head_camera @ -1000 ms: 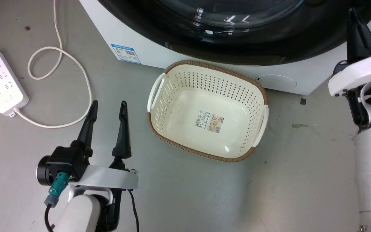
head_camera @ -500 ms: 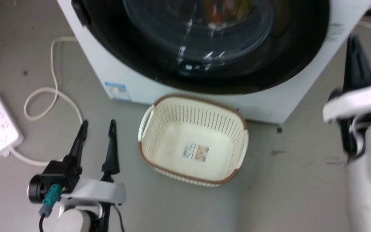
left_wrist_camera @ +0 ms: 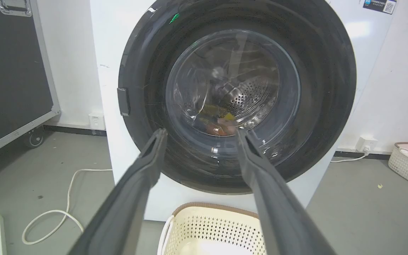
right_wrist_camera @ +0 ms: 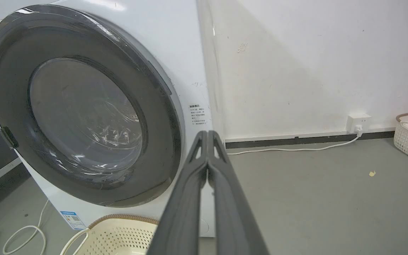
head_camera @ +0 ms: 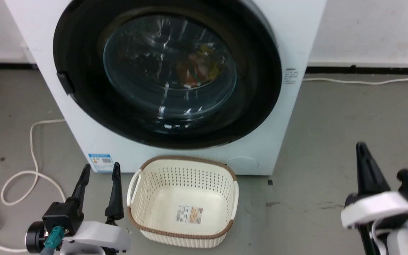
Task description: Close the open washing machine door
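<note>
Black and round, the washing machine door point(head_camera: 168, 74) lies flat on the white washing machine point(head_camera: 296, 35) and looks shut. If its catch did not click, it could swing out and hit the basket point(head_camera: 182, 198). The left gripper point(head_camera: 101, 168) has jaws fully open, holding nothing. The right gripper point(right_wrist_camera: 207, 134) has jaws pressed together, empty.

Bare test room: washing machine point(head_camera: 296, 35), grey floor point(head_camera: 331, 117), black flight case point(left_wrist_camera: 9, 71).
</note>
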Controlling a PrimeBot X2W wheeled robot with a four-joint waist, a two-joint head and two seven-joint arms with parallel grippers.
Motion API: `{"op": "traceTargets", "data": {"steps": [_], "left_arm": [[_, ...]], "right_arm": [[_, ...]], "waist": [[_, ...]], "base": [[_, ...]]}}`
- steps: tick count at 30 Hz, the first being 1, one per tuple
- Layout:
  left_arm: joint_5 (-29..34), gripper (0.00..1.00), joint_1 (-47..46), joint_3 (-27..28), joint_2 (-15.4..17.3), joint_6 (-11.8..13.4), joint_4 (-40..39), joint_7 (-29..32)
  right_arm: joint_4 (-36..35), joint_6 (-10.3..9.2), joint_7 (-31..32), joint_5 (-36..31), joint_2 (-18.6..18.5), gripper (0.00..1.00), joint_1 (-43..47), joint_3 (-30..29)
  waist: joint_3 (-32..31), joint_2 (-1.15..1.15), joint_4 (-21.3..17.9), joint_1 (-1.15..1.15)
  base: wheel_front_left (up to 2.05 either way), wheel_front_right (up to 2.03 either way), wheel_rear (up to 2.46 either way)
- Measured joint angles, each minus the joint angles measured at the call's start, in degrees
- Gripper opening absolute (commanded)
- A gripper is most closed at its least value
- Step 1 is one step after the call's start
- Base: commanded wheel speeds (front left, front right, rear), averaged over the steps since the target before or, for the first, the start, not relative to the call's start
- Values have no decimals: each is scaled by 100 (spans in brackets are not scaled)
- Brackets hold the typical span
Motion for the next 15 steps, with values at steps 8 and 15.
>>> {"op": "traceTargets", "data": {"steps": [8, 15], "left_arm": [[-2, 100, 62, -131, 45, -46, 59, 136], [2, 100, 60, -229, 76, -75, 107, 303]], "right_arm": [[-548, 0, 227, 101, 4, 0, 842, 300], [-926, 0, 646, 103, 7, 0, 1361, 466]], "waist": [[-190, 0, 47, 1], [-244, 0, 180, 1]], "base": [[0, 0, 0], [0, 0, 0]]}}
